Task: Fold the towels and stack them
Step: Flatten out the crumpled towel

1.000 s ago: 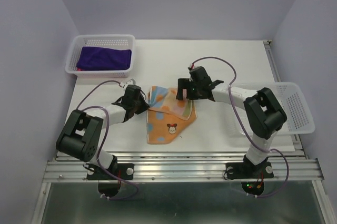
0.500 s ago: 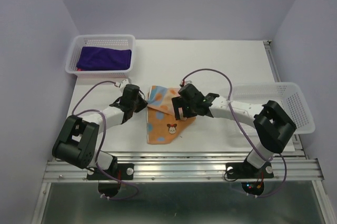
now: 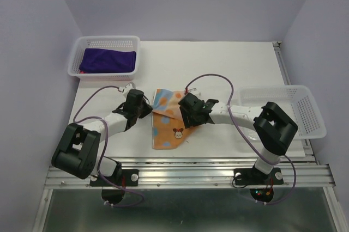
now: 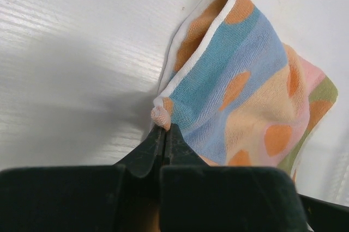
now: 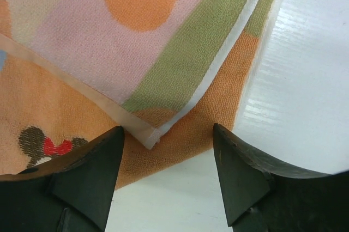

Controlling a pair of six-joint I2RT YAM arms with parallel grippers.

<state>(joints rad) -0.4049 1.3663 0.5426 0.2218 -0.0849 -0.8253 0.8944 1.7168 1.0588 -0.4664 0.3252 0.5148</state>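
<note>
Right gripper (image 5: 168, 131): moved down-left onto patterned towel (image 3: 163, 135) since last frame; jaws wide, straddling folded corner.
Left gripper (image 4: 164, 127): jaws clamped on towel's left edge.

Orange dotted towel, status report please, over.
Left gripper shut on corner of orange-and-blue dotted towel. Right gripper open above its folded flap. Nothing in the way.

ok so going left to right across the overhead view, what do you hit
white basket holding the purple towel → left claw → orange patterned towel, its left edge pinched by that claw → right claw, open over the towel's right corner → second white basket
</note>
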